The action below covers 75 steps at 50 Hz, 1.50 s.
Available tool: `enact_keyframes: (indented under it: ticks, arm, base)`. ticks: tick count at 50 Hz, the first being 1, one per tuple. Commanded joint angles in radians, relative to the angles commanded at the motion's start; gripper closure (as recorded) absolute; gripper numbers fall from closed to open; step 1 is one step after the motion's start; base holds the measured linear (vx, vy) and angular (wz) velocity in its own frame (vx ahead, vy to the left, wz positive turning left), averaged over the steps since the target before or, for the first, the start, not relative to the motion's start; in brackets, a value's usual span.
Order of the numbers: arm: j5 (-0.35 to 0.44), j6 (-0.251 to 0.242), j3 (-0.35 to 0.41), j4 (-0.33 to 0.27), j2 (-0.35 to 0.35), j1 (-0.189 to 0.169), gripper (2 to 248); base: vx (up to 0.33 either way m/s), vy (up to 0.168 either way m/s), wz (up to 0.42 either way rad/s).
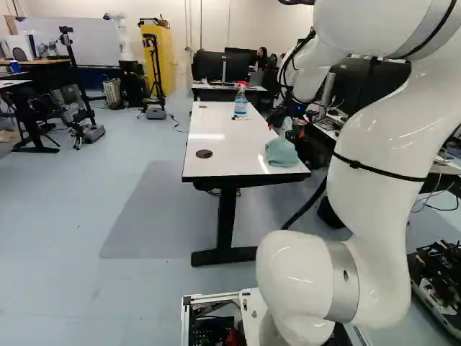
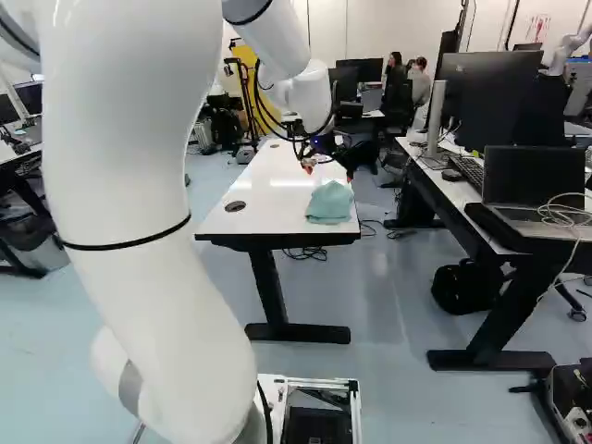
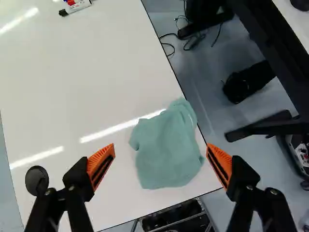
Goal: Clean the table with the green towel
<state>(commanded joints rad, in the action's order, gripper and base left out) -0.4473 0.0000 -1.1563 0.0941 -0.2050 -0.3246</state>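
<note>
The gripper [image 2: 328, 166] hangs over the right side of the white table [image 2: 264, 185], above and a little beyond the green towel [image 2: 329, 202]. In the wrist view the gripper [image 3: 161, 164] stands wide open, its orange pads [image 3: 100, 166] apart. Between and below them lies the towel [image 3: 166, 147], crumpled flat on the white tabletop [image 3: 72, 96], near its corner and against its long edge. Nothing is held.
A clear bottle [image 1: 240, 99] with a red cap stands toward the table's far end. Markers [image 3: 77, 6] lie on the tabletop. Right of the table is a desk with a laptop [image 2: 536, 190]; black cables lie on the floor.
</note>
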Motion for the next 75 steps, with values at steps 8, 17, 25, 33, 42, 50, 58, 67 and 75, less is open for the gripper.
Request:
enact_keyframes:
  ticks: [8, 17, 25, 33, 42, 50, 58, 67, 75]
  arm:
    - [0.023, 0.0, 0.019, -0.002, 0.009, 0.006, 3]
    - [0.059, 0.0, 0.048, -0.004, 0.022, 0.014, 3]
    - [0.098, 0.0, 0.079, -0.007, 0.036, 0.024, 3]
    - [0.144, 0.0, 0.117, -0.01, 0.053, 0.036, 3]
    - [0.206, 0.0, 0.167, -0.015, 0.076, 0.051, 3]
    - [0.268, 0.0, 0.217, -0.019, 0.098, 0.066, 3]
    - [0.339, 0.0, 0.274, -0.024, 0.124, 0.083, 3]
    - [0.423, 0.0, 0.343, -0.03, 0.155, 0.104, 3]
    - [0.507, 0.0, 0.411, -0.036, 0.186, 0.125, 3]
  base:
    - [0.0, 0.0, 0.0]
    - [0.0, 0.0, 0.0]
    - [0.0, 0.0, 0.0]
    - [0.0, 0.0, 0.0]
    - [0.0, 0.0, 0.0]
    - [0.0, 0.0, 0.0]
    - [0.0, 0.0, 0.0]
    - [0.0, 0.0, 0.0]
    - [0.0, 0.0, 0.0]
